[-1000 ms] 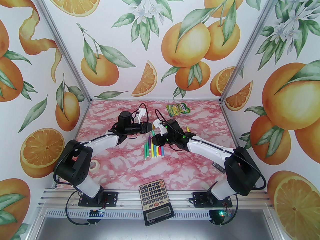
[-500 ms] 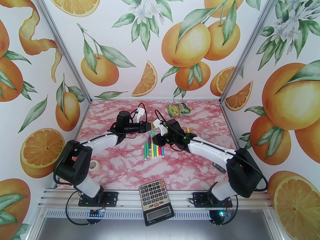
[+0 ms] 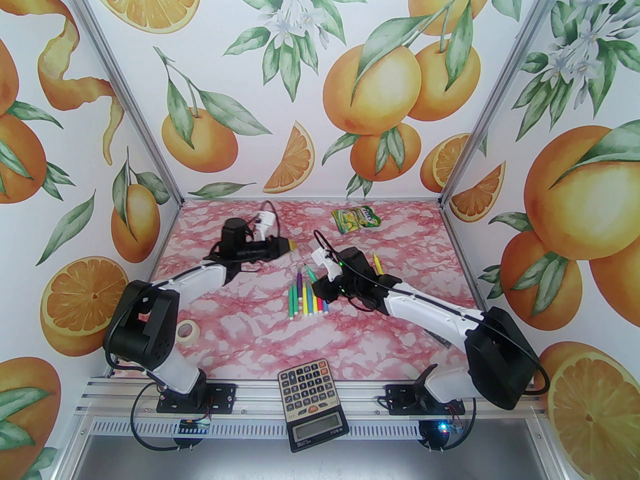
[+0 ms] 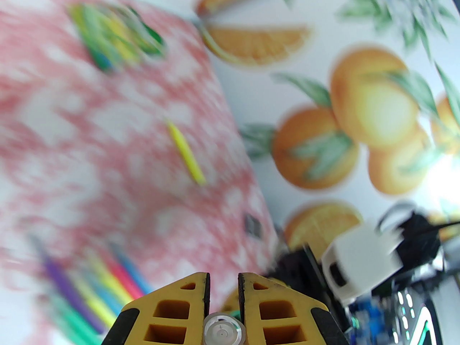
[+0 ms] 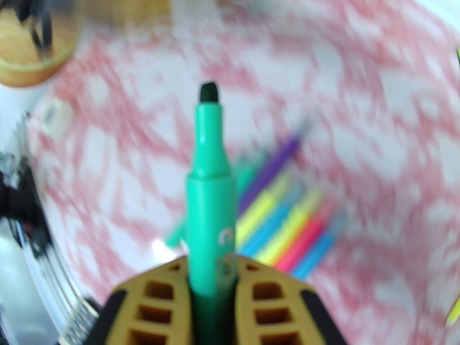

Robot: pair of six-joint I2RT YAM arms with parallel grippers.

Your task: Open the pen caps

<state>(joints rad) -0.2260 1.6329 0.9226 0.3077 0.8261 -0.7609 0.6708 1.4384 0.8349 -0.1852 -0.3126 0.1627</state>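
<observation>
Pens (image 3: 299,288) on table (image 3: 410,238) nine, held pen (image 5: 210,178) one

The top camera hangs high behind my 2 bases, facing forward and down over the table (image 3: 250,338). My left wrist camera peers past my left gripper (image 4: 223,277), low and tilted (badly blurred). My right one sights close along the green pen (image 5: 210,192) in my right gripper (image 5: 212,261). All 3 share the row of pens (image 3: 307,302).
</observation>
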